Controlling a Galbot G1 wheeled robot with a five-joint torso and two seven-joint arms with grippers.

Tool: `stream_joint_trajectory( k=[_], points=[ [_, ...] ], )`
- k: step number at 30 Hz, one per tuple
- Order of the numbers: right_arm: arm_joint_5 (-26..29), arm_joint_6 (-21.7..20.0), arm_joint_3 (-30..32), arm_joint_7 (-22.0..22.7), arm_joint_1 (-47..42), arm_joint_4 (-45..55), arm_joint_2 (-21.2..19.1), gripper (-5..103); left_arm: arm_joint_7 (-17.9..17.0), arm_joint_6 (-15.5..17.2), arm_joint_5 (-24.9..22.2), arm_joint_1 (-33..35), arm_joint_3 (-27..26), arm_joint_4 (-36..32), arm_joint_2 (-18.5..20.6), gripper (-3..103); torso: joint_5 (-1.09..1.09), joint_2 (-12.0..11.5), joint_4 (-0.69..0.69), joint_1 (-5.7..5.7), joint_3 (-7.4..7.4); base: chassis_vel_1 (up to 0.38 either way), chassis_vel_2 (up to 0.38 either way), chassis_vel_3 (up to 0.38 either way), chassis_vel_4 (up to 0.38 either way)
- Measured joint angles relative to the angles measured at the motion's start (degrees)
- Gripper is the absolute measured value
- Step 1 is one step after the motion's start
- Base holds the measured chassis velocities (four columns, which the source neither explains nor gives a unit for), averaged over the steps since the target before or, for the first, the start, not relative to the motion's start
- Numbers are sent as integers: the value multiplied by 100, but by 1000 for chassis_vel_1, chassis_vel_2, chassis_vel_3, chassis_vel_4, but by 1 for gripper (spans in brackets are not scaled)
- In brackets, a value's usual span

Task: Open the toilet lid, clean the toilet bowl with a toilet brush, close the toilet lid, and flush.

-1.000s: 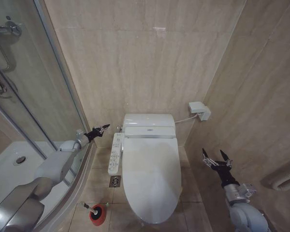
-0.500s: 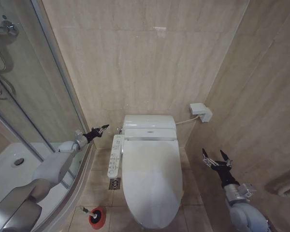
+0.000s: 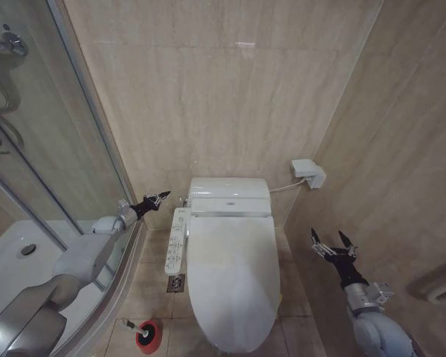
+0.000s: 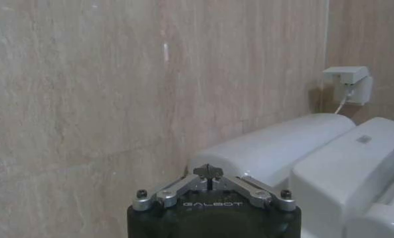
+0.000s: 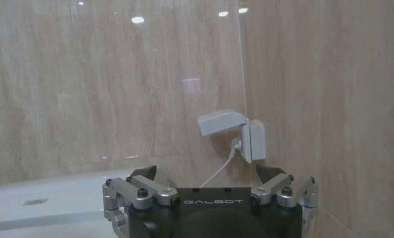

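The toilet lid (image 3: 234, 275) is down, a glossy white oval covering the toilet bowl, which is hidden under it. The white bidet control strip (image 3: 178, 239) runs along its left side. On the floor at the front left lies the toilet brush (image 3: 131, 325), its dark head in the small red holder (image 3: 149, 335). My left gripper (image 3: 162, 197) is shut and held just left of the toilet's rear housing (image 3: 229, 189), near the wall. The same gripper (image 4: 210, 172) points at the housing (image 4: 270, 151). My right gripper (image 3: 333, 243) is open, raised right of the toilet.
A glass shower enclosure (image 3: 52, 163) with a white tray (image 3: 15, 264) stands on the left. A white wall socket (image 3: 308, 172) with a cable sits right of the toilet; it also shows as the socket (image 5: 233, 133). A floor drain (image 3: 175, 283) lies beside the toilet. Tiled walls close in on both sides.
The whole picture has shifted, so the camera moved slightly upward. The left gripper stays shut near the toilet's rear; the right arm holds still.
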Motion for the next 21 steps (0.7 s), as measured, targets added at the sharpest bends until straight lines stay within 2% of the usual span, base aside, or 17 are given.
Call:
stream_joint_trajectory(
  k=[6, 11, 21],
  points=[
    [0, 0, 0, 0, 1, 0, 0, 100, 35, -25, 3, -14, 17, 49, -1, 0, -1, 0, 1, 3, 1, -50, 48, 56, -37],
    [0, 0, 0, 0, 0, 0, 0, 100, 272, -174, -73, -88, 108, 168, -139, 0, -1, 1, -1, -1, 0, 0, 0, 0, 0],
    [0, 0, 0, 0, 0, 0, 0, 100, 446, -167, -136, -118, 342, 293, -307, 0, 0, 1, 0, 0, 0, 0, 0, 0, 0]
  ],
)
